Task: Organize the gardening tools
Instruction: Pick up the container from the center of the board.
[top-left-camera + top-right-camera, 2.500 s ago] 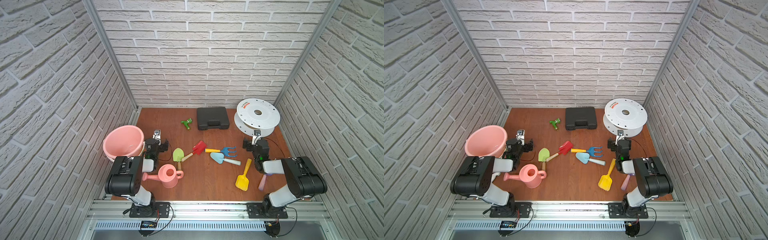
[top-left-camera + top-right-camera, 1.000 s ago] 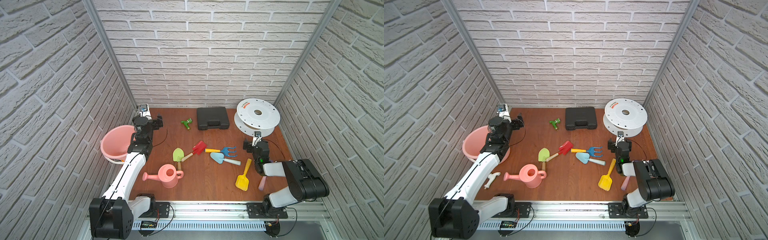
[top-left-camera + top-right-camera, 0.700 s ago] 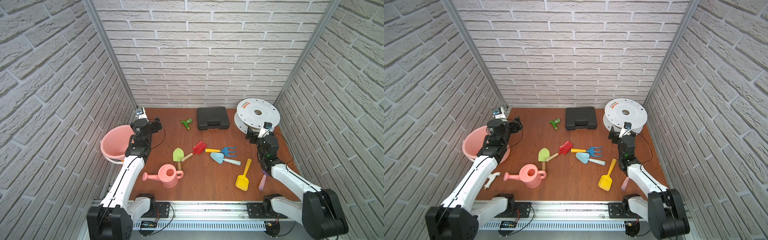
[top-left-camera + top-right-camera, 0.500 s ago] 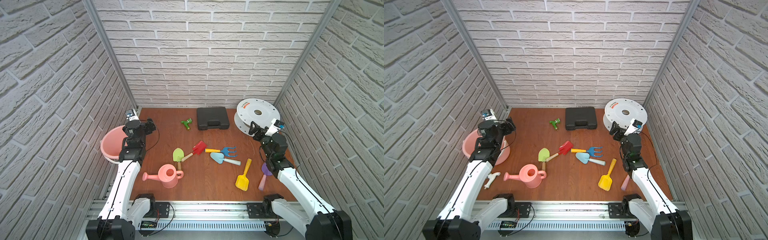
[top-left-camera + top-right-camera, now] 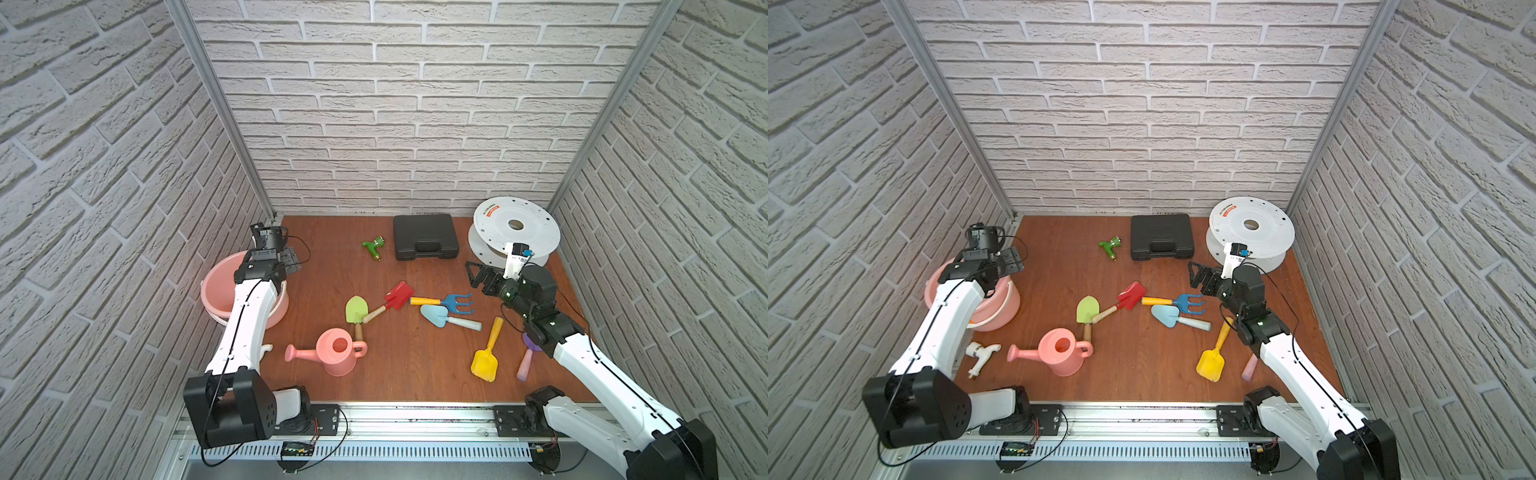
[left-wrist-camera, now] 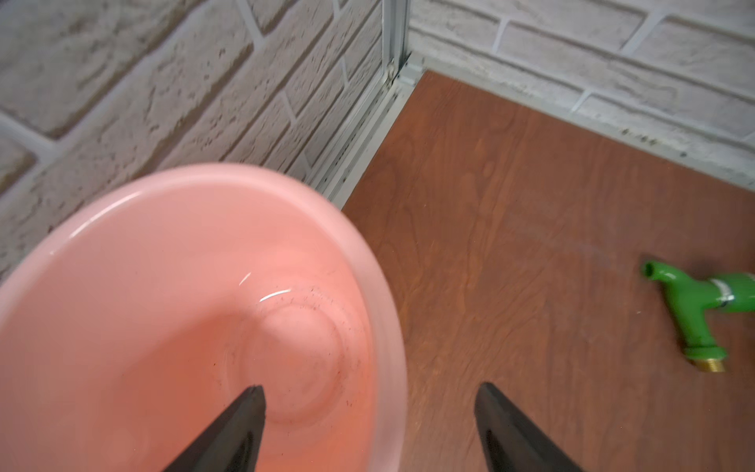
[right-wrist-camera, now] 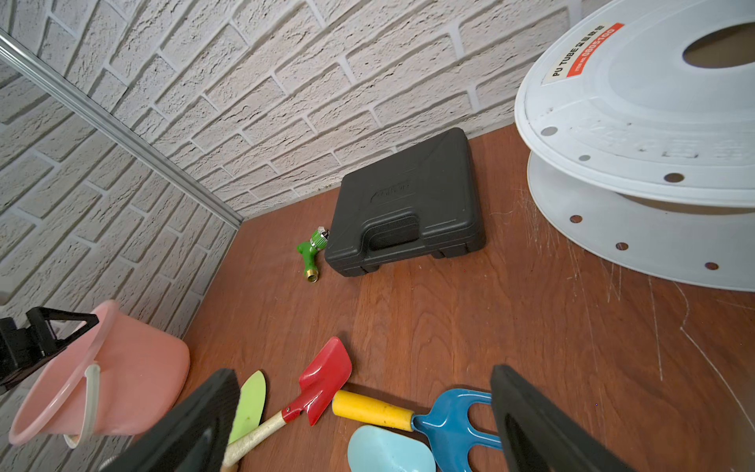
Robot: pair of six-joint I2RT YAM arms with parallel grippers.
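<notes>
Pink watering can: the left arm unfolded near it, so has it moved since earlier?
No. The pink watering can sits where it was, same offset from the black case.

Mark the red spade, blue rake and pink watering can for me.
red spade (image 5: 400, 294): in a top view, on the blade.
blue rake (image 5: 449, 302): in a top view, on the tined head.
pink watering can (image 5: 338, 365): in a top view, on the body wall.

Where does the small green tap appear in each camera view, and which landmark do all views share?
A top view: green tap lies near the back wall, beside the black case.
A top view: green tap, same place.
Left wrist: green tap on bare board, apart from the pink bucket.
Right wrist: green tap by the case's corner.
Shared landmark: pink bucket.
</notes>
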